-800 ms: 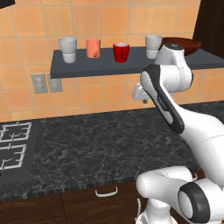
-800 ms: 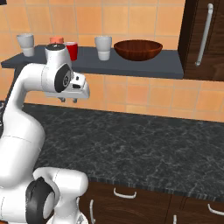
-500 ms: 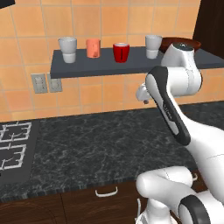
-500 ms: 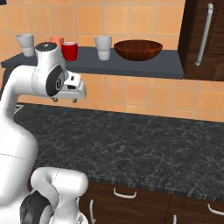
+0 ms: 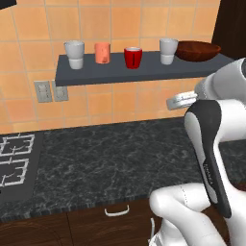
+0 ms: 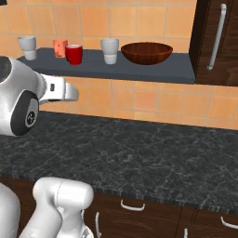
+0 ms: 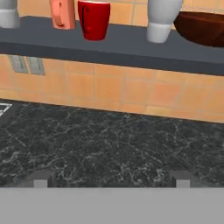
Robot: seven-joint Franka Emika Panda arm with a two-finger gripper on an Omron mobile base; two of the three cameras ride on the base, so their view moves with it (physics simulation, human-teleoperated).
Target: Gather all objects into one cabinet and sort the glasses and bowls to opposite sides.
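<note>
The dark grey-blue shelf (image 5: 139,72) on the orange tiled wall carries a row of things. From the left stand a pale grey cup (image 5: 74,54), a salmon cup or mug (image 5: 102,53), a red cup (image 5: 133,57) and a second pale grey cup (image 5: 168,50). The dark reddish-brown bowl (image 5: 198,50) sits at the right end. The right base view shows the same row: red cup (image 6: 74,54), pale cup (image 6: 109,50), bowl (image 6: 146,52). My gripper (image 7: 111,180) is open and empty, its fingertips (image 7: 40,180) wide apart. It hangs over the counter, below and short of the shelf (image 7: 109,46).
A black marble counter (image 5: 105,158) runs under the shelf, with a stove grate (image 5: 14,163) at its left end. Wall outlets (image 5: 50,90) sit under the shelf's left end. A dark brown cabinet with a long handle (image 6: 216,42) stands right of the shelf.
The arm has drawn back from the shelf toward the base, and the hand has moved away from the wall. The cups and the bowl stay in place.
</note>
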